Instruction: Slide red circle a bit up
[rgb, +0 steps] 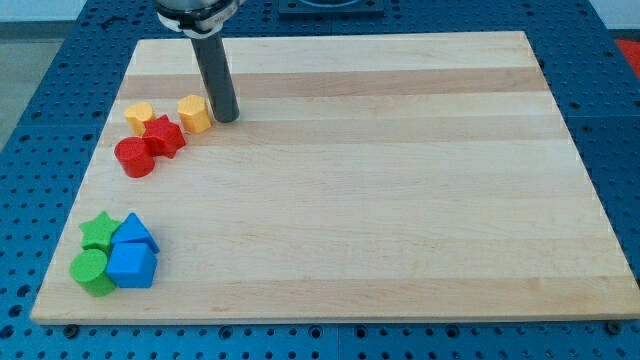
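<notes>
The red circle (134, 157) lies on the wooden board (400, 180) near the view's left edge. A red star (165, 136) touches it at its upper right. A yellow heart-like block (139, 115) sits above them and a yellow hexagon (194, 113) to the star's upper right. My tip (226, 117) stands just right of the yellow hexagon, close to it or touching it, well up and right of the red circle.
At the view's bottom left a green star (98, 231), a green circle (92, 271), a blue triangle (134, 232) and a blue block (133, 266) are clustered together. Blue perforated table surrounds the board.
</notes>
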